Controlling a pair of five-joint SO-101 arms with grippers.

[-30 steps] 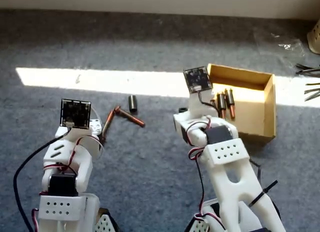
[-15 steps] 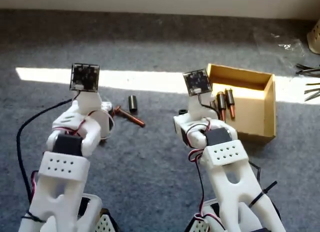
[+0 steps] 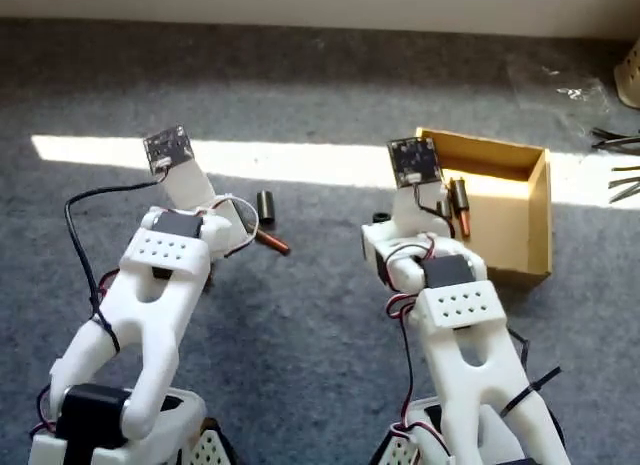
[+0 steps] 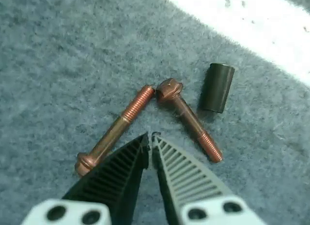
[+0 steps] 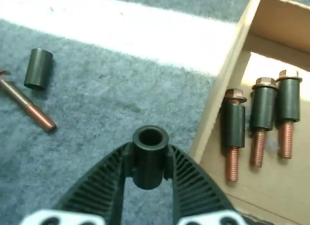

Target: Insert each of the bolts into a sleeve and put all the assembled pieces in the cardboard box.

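Two copper bolts (image 4: 115,130) (image 4: 189,118) lie on the grey carpet in a V, with a loose black sleeve (image 4: 217,87) beside them. My left gripper (image 4: 149,137) hovers just above and short of the bolts, shut and holding nothing. In the high view the left arm covers most of the bolts; one bolt tip (image 3: 273,244) and the loose sleeve (image 3: 265,206) show. My right gripper (image 5: 150,159) is shut on another black sleeve (image 5: 150,155), held upright beside the cardboard box (image 3: 535,215). Three assembled bolt-and-sleeve pieces (image 5: 261,116) lie in the box.
A bright sunlit strip (image 3: 310,165) crosses the carpet behind both arms. Dark thin tools (image 3: 615,140) lie at the far right edge, and a pale object (image 3: 630,75) sits at the top right corner. Open carpet lies between the two arms.
The left arm has stretched forward and to the right, over the loose bolts. The right arm has shifted slightly right toward the box, still holding its sleeve.
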